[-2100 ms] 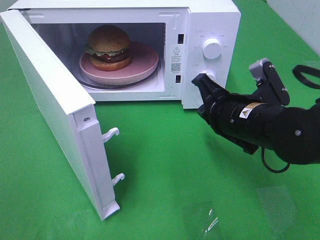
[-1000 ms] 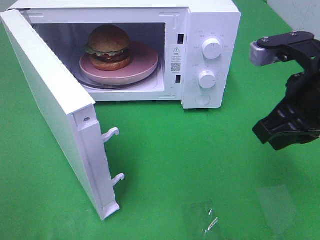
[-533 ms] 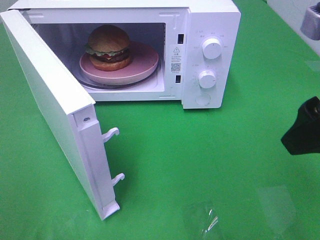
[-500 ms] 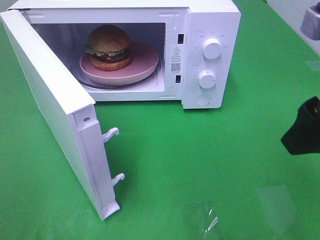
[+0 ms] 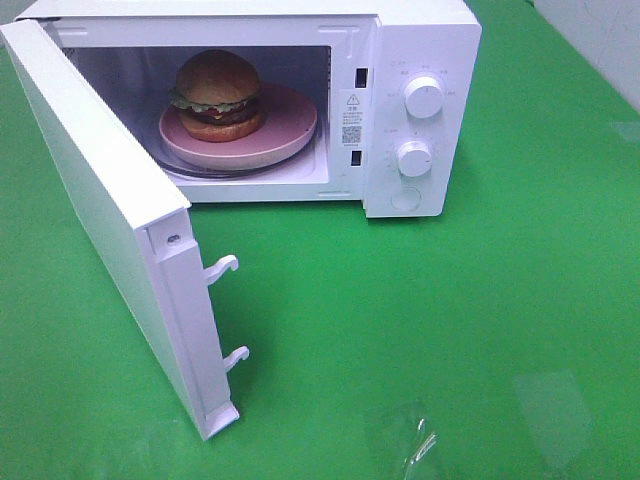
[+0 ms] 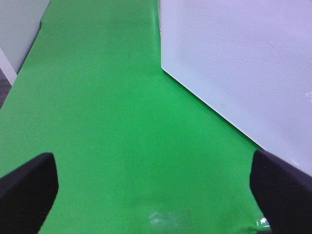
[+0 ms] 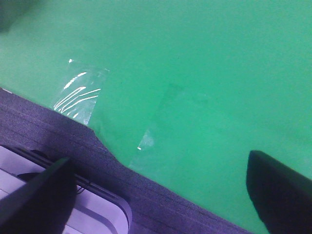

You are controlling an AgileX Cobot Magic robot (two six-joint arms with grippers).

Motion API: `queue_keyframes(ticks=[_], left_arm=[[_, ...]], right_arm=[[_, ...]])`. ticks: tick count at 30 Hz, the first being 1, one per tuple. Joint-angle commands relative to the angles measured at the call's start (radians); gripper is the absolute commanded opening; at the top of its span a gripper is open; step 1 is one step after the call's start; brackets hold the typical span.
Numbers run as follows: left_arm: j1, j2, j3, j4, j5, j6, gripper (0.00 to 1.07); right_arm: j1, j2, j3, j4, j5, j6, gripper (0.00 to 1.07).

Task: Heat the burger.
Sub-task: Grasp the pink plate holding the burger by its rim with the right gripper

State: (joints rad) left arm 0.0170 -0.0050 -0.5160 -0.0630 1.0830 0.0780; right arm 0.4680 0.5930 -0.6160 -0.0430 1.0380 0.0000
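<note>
green cloth covers the whole worktop [image 5: 450, 300], and on it, towards the back, sits a white microwave [image 5: 420, 30]. its door [image 5: 90, 200] is swung fully open on the left, edge-on to the room, with two small white latch hooks [image 5: 222, 268] sticking out of that edge. inside the lit cavity a round pink plate [image 5: 290, 125] lies on the turntable, and the burger [image 5: 217, 95] rests on the plate's left half, golden bun on top, lettuce frill and dark patty beneath. two white knobs, one above [image 5: 424, 97] the other [image 5: 414, 158], sit on the control panel to the right of the cavity. a few clear shiny tape patches [image 5: 410, 440] are stuck to the cloth near the front edge.

neither arm shows from the high camera. the left gripper [image 6: 156, 195] hangs over bare cloth just beside the door's outer face [image 6: 243, 63], jaws wide with nothing between them. the right gripper [image 7: 156, 195] hangs over the worktop's edge, above grey carpet [image 7: 58, 136] and more tape [image 7: 80, 90], jaws also wide and holding nothing.
</note>
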Motion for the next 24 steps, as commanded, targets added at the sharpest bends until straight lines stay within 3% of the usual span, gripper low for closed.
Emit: queue_keyframes(ticks=[1, 3, 5, 10, 16, 24], left_arm=[[0.001, -0.018, -0.001, -0.002, -0.013, -0.008, 1.00], [0.001, -0.018, -0.001, -0.002, -0.013, -0.008, 1.00], [0.001, -0.018, -0.001, -0.002, -0.013, -0.008, 1.00], [0.001, -0.018, -0.001, -0.002, -0.013, -0.008, 1.00], [0.001, -0.018, -0.001, -0.002, -0.013, -0.008, 1.00], [0.001, -0.018, -0.001, -0.002, -0.013, -0.008, 1.00]], right_arm=[[-0.006, -0.057, 0.025, -0.007, 0.009, 0.018, 0.87], [-0.025, -0.097, 0.040, -0.001, 0.012, 0.029, 0.87], [-0.106, -0.197, 0.076, 0.000, 0.014, 0.026, 0.84], [-0.161, -0.273, 0.087, 0.001, 0.000, 0.023, 0.81], [-0.316, -0.492, 0.099, 0.004, -0.039, 0.028, 0.73], [-0.358, -0.627, 0.126, 0.008, -0.079, 0.030, 0.77]])
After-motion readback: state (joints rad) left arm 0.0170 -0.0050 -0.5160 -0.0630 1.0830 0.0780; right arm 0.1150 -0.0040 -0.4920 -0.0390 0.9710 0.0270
